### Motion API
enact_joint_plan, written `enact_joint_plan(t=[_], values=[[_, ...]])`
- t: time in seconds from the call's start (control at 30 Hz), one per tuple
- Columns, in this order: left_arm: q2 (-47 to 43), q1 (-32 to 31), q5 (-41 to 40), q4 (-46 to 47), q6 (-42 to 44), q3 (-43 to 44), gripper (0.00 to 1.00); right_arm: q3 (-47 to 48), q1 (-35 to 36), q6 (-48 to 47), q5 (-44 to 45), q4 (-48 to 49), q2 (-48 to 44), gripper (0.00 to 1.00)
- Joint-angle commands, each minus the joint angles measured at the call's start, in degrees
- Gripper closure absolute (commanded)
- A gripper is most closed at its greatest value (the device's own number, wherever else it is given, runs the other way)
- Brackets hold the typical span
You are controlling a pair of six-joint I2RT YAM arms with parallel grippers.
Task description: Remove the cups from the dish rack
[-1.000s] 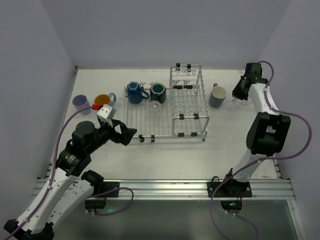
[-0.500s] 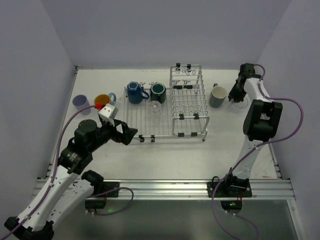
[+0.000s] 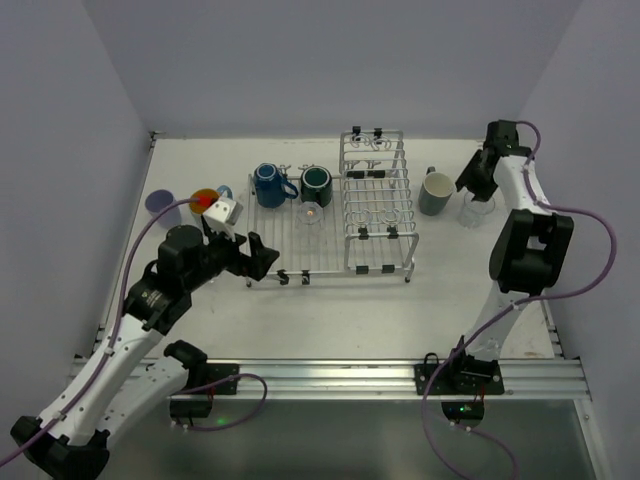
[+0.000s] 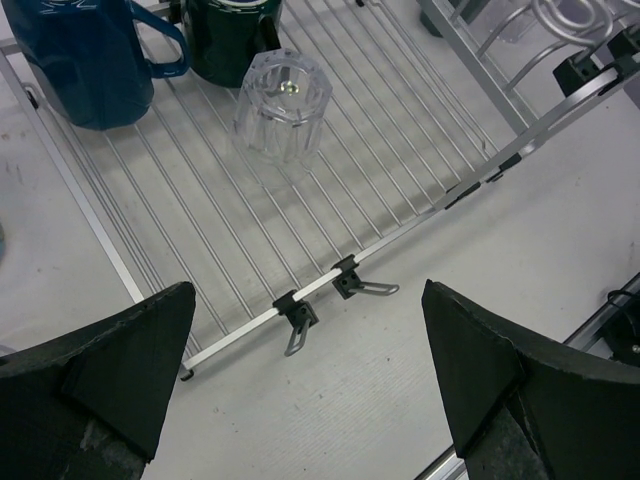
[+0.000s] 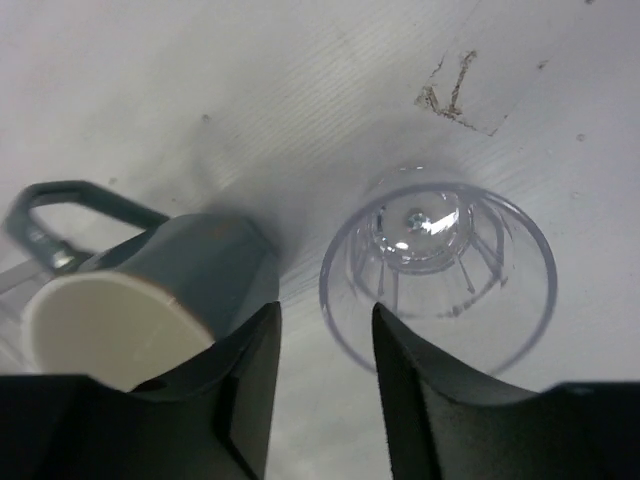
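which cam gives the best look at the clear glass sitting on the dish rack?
Left wrist: the clear glass is large and unblocked on the dish rack grid, beside the dark green mug. Top external shows that glass only small. Right wrist misses it, showing another glass instead.

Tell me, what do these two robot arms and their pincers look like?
The left arm and right arm are white links joined by chunky black joints, each trailing a purple cable. A small white box sits by the left wrist. The left pincer and right pincer each have two thick, matte black, wedge-shaped fingers.
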Motion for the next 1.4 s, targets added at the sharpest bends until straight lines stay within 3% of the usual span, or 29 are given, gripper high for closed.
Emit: enact_joint_plan(t=[0.0, 0.1, 0.23, 0.27, 0.47, 0.7, 1.0, 1.13, 1.23, 1.27, 1.37], values=[[3.54, 0.39, 0.9, 2.61, -2.51, 4.82, 0.0, -2.84, 0.03, 3.19, -3.12, 4.47, -13.71, 0.49], [7.58, 0.22, -0.15, 4.1, -3.91, 6.93, 0.0, -11.71, 0.11, 6.78, -5.84, 12.19, -25.21, 0.43], [14.53, -0.48, -1.82, 6.83, -6.02, 9.21, 0.01, -32.0, 0.72, 12.77, -14.45, 34.38, -45.51, 0.33], [16.2, -0.83, -2.7, 7.79, -6.2, 9.66, 0.02, -38.04, 1.34, 13.48, -15.86, 36.89, -52.42, 0.31], [31.3, -4.96, -8.5, 11.57, -6.2, 14.05, 0.04, -50.21, 6.61, 14.1, -19.91, 40.95, -70.12, 0.3], [44.85, -6.81, -13.78, 14.21, -4.62, 20.99, 0.04, -55.85, 8.2, 13.57, -27.38, 40.43, -78.85, 0.3], [56.81, -6.99, -15.8, 16.94, -3.83, 25.92, 0.06, -58.76, 9.25, 12.87, -33.45, 40.69, -81.05, 0.29], [60.07, -6.99, -15.19, 18.26, -3.3, 27.67, 0.18, -60.25, 11.98, 13.04, -33.98, 41.31, -81.15, 0.29], [59.9, -6.99, -15.8, 18.87, -3.21, 27.5, 0.37, -60.43, 13.56, 13.22, -34.94, 40.78, -81.41, 0.29], [59.46, -6.99, -15.54, 18.96, -3.21, 26.89, 0.49, -60.34, 14.69, 13.22, -34.95, 40.52, -81.58, 0.29], [54.38, -7.16, -14.66, 19.14, -3.65, 23.83, 0.59, -59.73, 16.98, 13.83, -34.33, 39.55, -82.55, 0.29]])
